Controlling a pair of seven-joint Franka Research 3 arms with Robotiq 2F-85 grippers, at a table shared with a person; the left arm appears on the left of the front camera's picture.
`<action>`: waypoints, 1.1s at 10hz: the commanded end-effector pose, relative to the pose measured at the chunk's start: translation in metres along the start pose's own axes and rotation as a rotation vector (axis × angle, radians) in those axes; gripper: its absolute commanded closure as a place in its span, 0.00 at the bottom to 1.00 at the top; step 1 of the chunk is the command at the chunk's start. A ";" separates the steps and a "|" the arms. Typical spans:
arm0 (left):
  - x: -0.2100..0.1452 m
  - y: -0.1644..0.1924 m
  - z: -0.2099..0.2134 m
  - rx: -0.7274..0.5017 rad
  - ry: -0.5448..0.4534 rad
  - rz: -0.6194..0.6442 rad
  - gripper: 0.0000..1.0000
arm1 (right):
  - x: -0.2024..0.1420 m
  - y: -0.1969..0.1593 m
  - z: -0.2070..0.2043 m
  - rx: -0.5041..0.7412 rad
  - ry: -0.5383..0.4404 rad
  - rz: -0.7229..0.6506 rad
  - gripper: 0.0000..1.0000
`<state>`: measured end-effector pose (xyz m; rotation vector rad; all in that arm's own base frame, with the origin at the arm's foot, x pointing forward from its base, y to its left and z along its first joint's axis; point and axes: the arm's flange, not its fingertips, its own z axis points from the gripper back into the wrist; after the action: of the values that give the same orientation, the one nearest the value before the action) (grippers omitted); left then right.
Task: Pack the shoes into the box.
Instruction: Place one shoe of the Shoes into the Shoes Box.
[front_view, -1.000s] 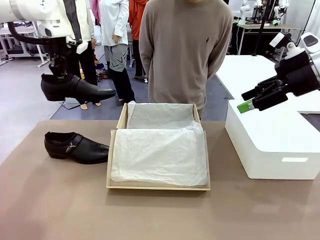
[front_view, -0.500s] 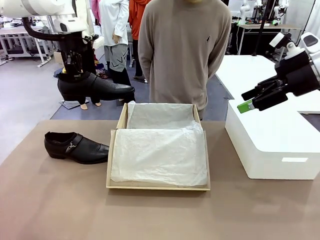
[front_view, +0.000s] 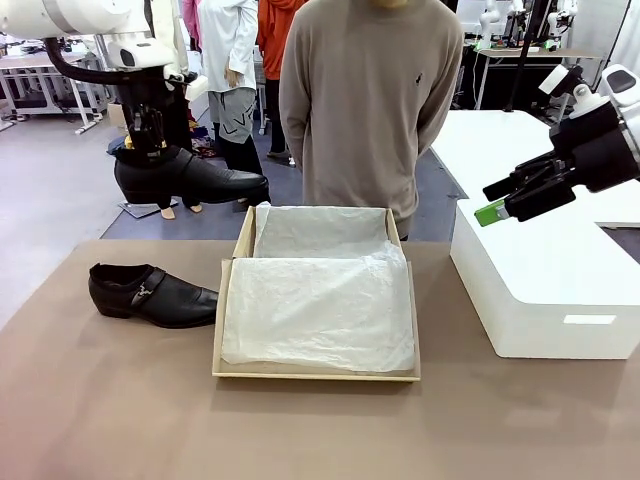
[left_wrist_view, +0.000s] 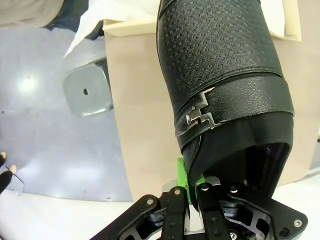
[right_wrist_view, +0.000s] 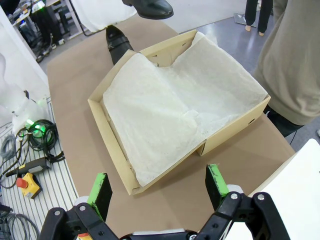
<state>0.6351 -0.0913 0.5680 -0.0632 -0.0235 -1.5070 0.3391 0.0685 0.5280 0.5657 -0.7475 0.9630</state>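
Front view: a brown surface (front_view: 100, 420) spans the foreground, and a person in a taupe sweater (front_view: 370, 100) stands at its far side, directly behind the box. A large white block (front_view: 540, 290) sits on the robot's right part of the surface, well apart from the shoes. At the middle lies the tan cardboard shoebox (front_view: 316, 374), open, with white tissue paper (front_view: 320, 300) spread over the inside; no shoe is in it. The lifted shoe (front_view: 190, 178), glossy black, hangs level in the air above the far left edge of the surface, its pointed toe aimed at the shoebox's far left corner. The other shoe (front_view: 150, 294) rests on the surface left of the shoebox, buckle strap facing the camera, toe just beside the left wall. The left claw (front_view: 147, 140) is clamped on the heel-end rim of the lifted shoe; the left wrist view shows a green pad pressed against the leather below the metal buckle (left_wrist_view: 199, 111). The right claw (front_view: 505, 205) hovers above the white block with its pads spread wide and nothing between them.
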 end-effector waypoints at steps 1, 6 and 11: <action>-0.001 0.001 0.006 0.011 -0.005 -0.003 1.00 | 0.002 -0.004 -0.002 0.009 -0.030 0.026 0.00; 0.027 -0.011 0.012 0.003 0.029 0.029 1.00 | 0.002 -0.004 -0.002 0.009 -0.030 0.026 0.00; 0.114 -0.043 0.027 -0.073 0.114 0.016 1.00 | 0.002 -0.004 -0.002 0.009 -0.030 0.026 0.00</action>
<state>0.5930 -0.1979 0.5929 -0.0148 0.0822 -1.4972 0.3392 0.0687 0.5284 0.5652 -0.7477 0.9638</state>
